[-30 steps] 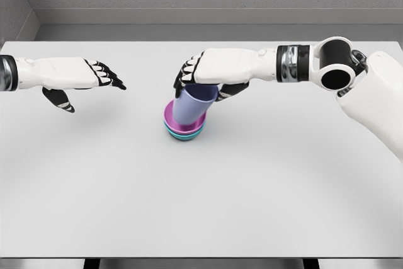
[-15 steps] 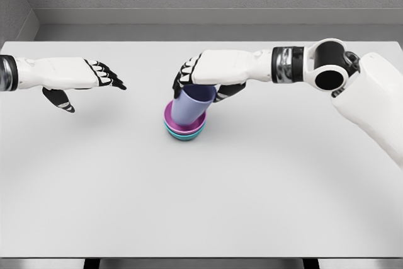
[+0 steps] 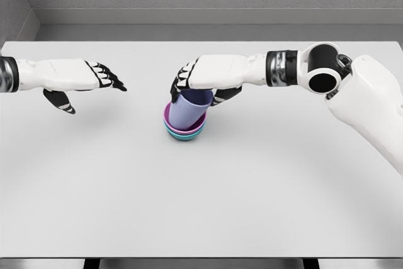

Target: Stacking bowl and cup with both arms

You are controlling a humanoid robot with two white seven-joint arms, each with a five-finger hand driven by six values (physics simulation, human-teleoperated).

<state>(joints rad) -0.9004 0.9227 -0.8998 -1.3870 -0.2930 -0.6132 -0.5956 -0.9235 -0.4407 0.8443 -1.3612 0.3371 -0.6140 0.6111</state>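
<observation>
A lavender cup (image 3: 187, 110) leans to the right inside a magenta bowl (image 3: 169, 116), which is nested in a teal bowl (image 3: 184, 135) at the table's middle. My right hand (image 3: 200, 86) reaches in from the right and grips the cup's rim from above, fingers curled around it. Far to the left, my left hand (image 3: 88, 83) hovers over the table with fingers extended and thumb hanging down, holding nothing.
The white table (image 3: 201, 193) spreads wide around the stack. A grey wall runs along the table's far edge (image 3: 201, 33). My right forearm and shoulder (image 3: 352, 92) span the upper right.
The right hand has shifted slightly left and lowered, bringing the still tilted cup deeper into the bowl. The left hand has not moved.
</observation>
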